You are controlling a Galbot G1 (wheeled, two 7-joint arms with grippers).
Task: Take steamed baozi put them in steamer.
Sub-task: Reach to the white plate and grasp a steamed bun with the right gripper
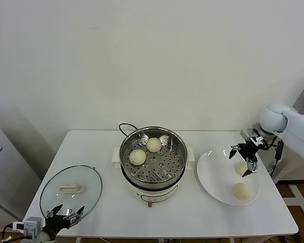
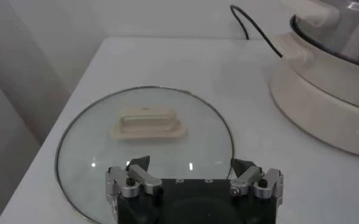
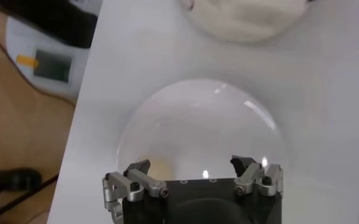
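The steamer point(image 1: 178, 152), a shiny perforated basket on a cream base, stands mid-table with two steamed baozi point(image 1: 138, 157) point(image 1: 153, 145) inside. To its right, a white plate point(image 1: 213, 177) carries two more baozi, one near the front point(image 1: 241, 191) and one point(image 1: 239, 167) right under my right gripper point(image 1: 243, 161). That gripper hangs open just above the bun, holding nothing. In the right wrist view the open gripper point(image 3: 190, 163) hovers over the plate point(image 3: 197, 115). My left gripper point(image 1: 68, 210) point(image 2: 190, 163) waits open and empty at the table's front left.
A round glass lid point(image 1: 71, 191) point(image 2: 145, 140) with a cream handle lies flat at the front left, beneath the left gripper. The steamer's black cord point(image 1: 125, 127) trails toward the back. The steamer's base point(image 2: 325, 103) stands close to the lid's right. A wall rises behind the table.
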